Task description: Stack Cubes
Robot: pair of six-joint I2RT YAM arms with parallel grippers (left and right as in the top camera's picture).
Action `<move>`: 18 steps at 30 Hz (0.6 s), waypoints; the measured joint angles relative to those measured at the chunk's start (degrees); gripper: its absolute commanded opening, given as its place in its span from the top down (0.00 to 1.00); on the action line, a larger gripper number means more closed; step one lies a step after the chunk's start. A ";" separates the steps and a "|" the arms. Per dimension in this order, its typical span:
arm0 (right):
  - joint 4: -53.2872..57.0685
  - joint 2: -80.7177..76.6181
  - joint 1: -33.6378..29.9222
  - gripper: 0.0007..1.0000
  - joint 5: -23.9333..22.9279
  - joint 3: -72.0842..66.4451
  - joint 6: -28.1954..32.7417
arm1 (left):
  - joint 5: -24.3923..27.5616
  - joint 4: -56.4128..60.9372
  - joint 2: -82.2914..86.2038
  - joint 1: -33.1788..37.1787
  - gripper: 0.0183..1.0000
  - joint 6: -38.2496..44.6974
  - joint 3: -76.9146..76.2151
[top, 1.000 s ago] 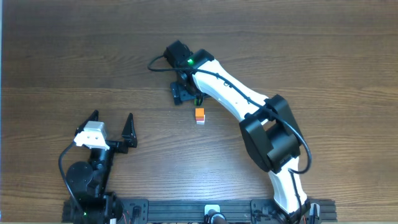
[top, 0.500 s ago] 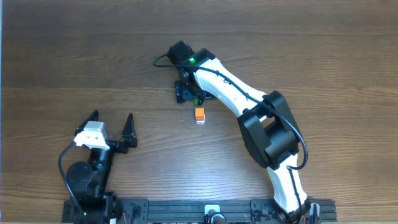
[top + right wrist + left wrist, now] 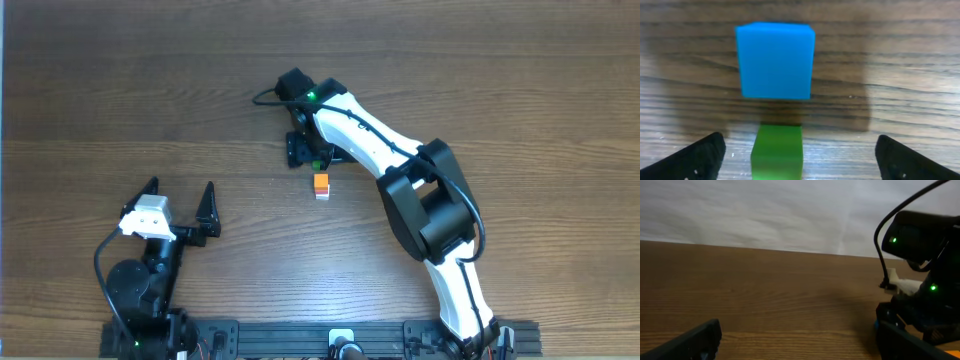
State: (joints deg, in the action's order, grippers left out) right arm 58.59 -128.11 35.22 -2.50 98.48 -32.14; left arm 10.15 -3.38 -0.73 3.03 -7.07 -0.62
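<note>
While right pincer (image 3: pixel 801 159) gapes wide, green cube (image 3: pixel 777 150) centred beneath, blue cube (image 3: pixel 775 60) just beyond

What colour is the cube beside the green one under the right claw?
Blue cube, best in the right wrist view.

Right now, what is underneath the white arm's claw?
Two cubes sit on the wooden table beneath the open right gripper: a blue cube and a green cube, neither gripped. Seen from above, the gripper hides most of them.
</note>
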 measured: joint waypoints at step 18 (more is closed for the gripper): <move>-0.07 -0.76 -0.33 0.41 1.09 -0.02 -0.57 | 0.02 0.00 0.00 0.00 0.00 0.00 0.00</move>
State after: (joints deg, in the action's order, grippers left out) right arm 58.52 -128.88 34.89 -1.41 98.45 -32.71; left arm 10.17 -3.38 -0.73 3.03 -7.07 -0.62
